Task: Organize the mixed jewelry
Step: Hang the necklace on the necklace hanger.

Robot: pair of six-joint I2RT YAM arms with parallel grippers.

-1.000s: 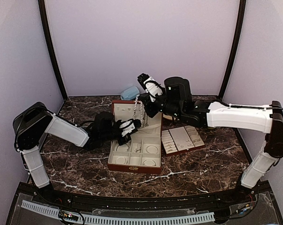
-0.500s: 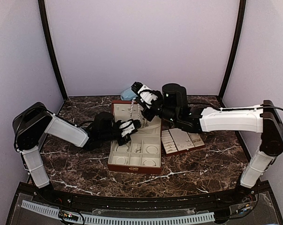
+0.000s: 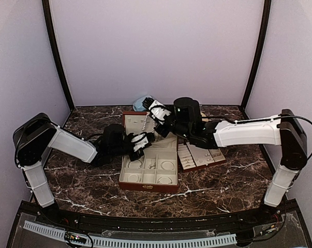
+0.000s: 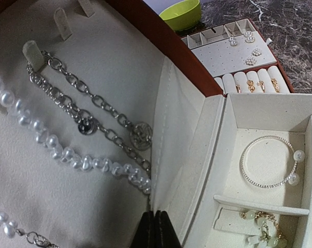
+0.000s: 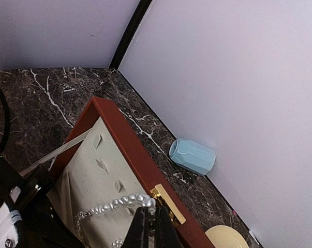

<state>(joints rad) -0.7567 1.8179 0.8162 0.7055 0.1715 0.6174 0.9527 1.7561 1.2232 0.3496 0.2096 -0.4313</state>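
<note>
On lid (image 4: 109, 51): wht pearl strand (image 4: 57, 150), irregular beads.

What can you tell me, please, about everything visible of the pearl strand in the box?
The pearl strand is a long line of small, white, irregular beads with a silvery clasp. It lies slack against the cream lining of the box's open lid, beside two silvery chains. One stretch runs down to the shut left claw. The upper part reaches the lid's top edge, where the shut right claw seems to pinch it.
</note>
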